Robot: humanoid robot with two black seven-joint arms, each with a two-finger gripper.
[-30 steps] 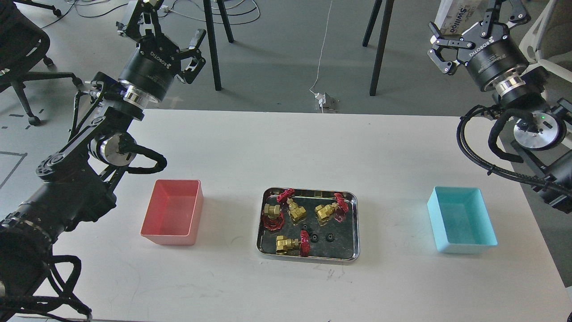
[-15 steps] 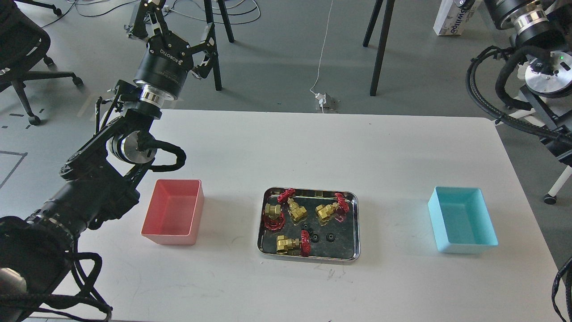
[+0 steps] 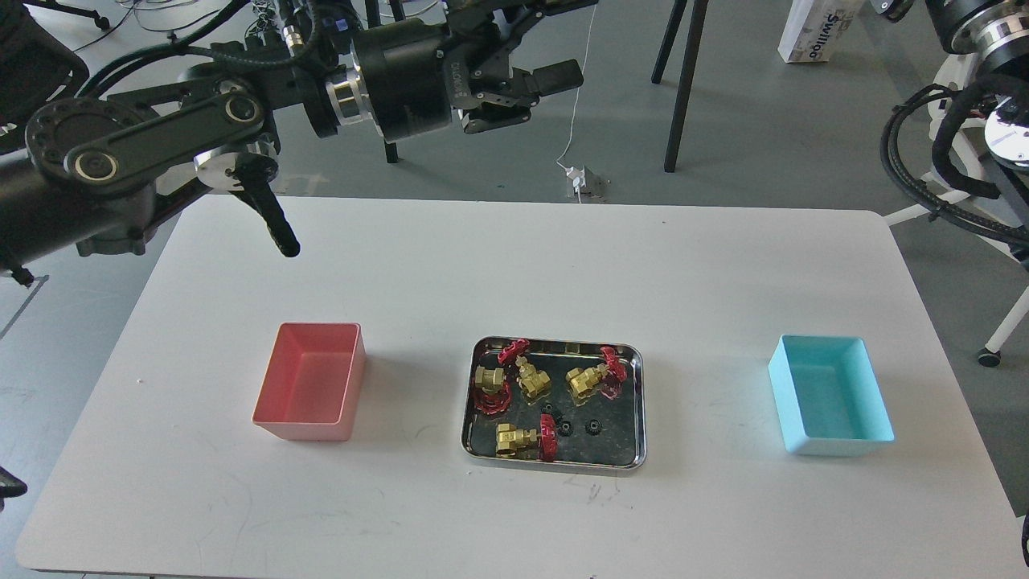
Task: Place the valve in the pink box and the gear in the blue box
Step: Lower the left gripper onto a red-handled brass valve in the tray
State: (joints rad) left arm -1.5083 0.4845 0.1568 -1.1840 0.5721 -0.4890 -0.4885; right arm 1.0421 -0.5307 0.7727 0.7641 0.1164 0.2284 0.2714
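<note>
Several brass valves with red handwheels point(image 3: 588, 380) lie in a shiny steel tray point(image 3: 555, 466) at the table's middle front. Small black gears point(image 3: 593, 427) lie in the tray's front part. The pink box point(image 3: 309, 384) stands left of the tray and is empty. The blue box point(image 3: 831, 396) stands right of it and is empty. My left gripper point(image 3: 540, 58) is open and empty, held high beyond the table's far edge, pointing right. My right arm point(image 3: 977, 32) shows at the top right; its gripper is out of view.
The white table point(image 3: 514, 265) carries only the tray and the two boxes. Beyond its far edge are black stand legs point(image 3: 679, 88), a power adapter with a cable point(image 3: 585, 181) on the floor and a white carton point(image 3: 816, 32).
My left arm has swung from the left side to across the top of the view, its gripper now pointing right. My right arm has risen, taking its gripper out of the frame. The tray's parts have not moved.
</note>
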